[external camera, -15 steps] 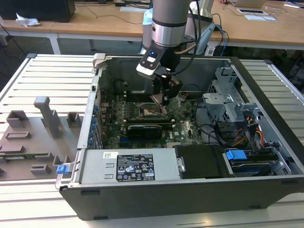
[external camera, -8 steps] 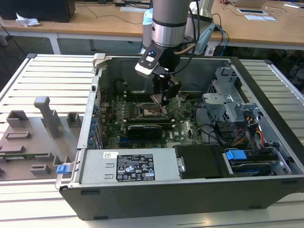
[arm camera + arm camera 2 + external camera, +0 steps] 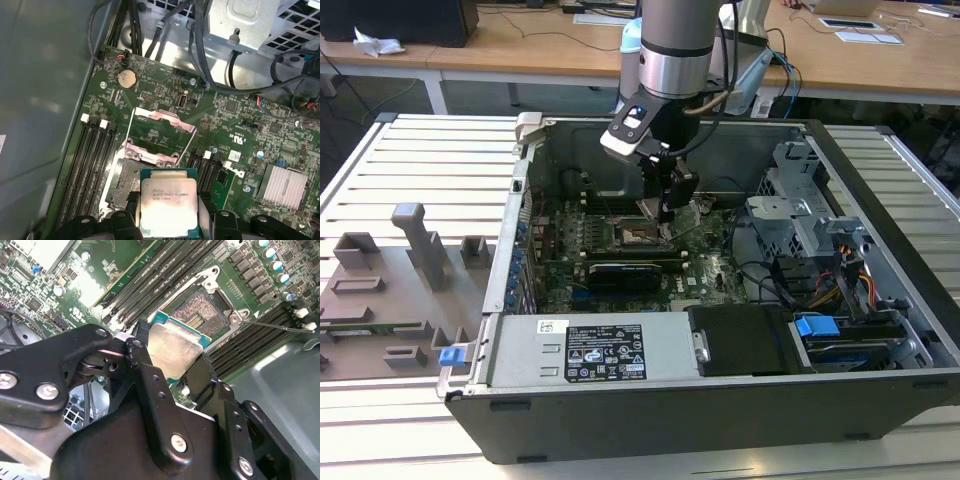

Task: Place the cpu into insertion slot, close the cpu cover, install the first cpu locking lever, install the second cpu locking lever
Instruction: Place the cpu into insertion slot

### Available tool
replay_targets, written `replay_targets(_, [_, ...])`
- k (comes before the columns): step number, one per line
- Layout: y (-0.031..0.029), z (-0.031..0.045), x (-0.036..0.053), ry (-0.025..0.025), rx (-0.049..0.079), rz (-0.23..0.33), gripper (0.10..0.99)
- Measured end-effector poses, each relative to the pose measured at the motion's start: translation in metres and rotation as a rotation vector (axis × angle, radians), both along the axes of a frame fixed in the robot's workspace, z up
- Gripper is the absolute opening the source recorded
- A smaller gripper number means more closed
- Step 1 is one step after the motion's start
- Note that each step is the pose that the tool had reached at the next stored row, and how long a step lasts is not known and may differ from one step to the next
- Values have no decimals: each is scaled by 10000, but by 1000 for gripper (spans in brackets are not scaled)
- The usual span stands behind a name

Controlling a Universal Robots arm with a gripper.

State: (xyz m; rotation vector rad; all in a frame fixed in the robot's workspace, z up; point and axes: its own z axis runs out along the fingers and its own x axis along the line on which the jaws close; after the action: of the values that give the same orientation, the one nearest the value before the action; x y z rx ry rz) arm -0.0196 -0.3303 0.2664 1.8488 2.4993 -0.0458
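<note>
I see my black two-fingered hand (image 3: 665, 205) lowered inside an open grey desktop computer case (image 3: 720, 400) that sits on a slatted metal worktop (image 3: 420, 150). The hand pinches the small square cpu with a pale silver metal top (image 3: 169, 207) by two opposite edges and holds it tilted, metal side up.

The cpu hangs clear of the large green motherboard (image 3: 225, 120), not yet seated. The square insertion slot with a dark centre and silvery rim (image 3: 125, 182) lies directly below. It is offset slightly towards the exterior view's left, so the chip overlaps only part of it.

The thin silvery cpu cover frame (image 3: 162, 117) stands hinged open on the slot's right side in the exterior view, close to the hand.
</note>
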Motion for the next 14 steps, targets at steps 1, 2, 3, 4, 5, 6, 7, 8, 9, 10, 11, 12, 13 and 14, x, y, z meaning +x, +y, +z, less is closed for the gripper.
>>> replay_targets(1, [0,0,0,0,-6,-82,541])
replay_targets(2, [0,0,0,0,-10,-161,541])
replay_targets(3, [0,0,0,0,-15,-245,541])
replay_targets(4, [0,0,0,0,-19,-319,541])
replay_targets(5, [0,0,0,0,-21,-365,541])
replay_targets(6, [0,0,0,0,-23,-406,541])
replay_targets(7, [0,0,0,0,-27,-490,541])
replay_targets(8, [0,0,0,1,-30,-569,541])
replay_targets(9, [0,0,0,0,-34,-651,541])
replay_targets(10, [0,0,0,0,-36,-734,541])
replay_targets(11, [0,0,0,1,-38,-778,541])
replay_targets(12, [0,0,0,1,-40,-819,541])
replay_targets(13, [0,0,0,1,-43,-912,541])
replay_targets(14, [0,0,0,1,-45,-970,541])
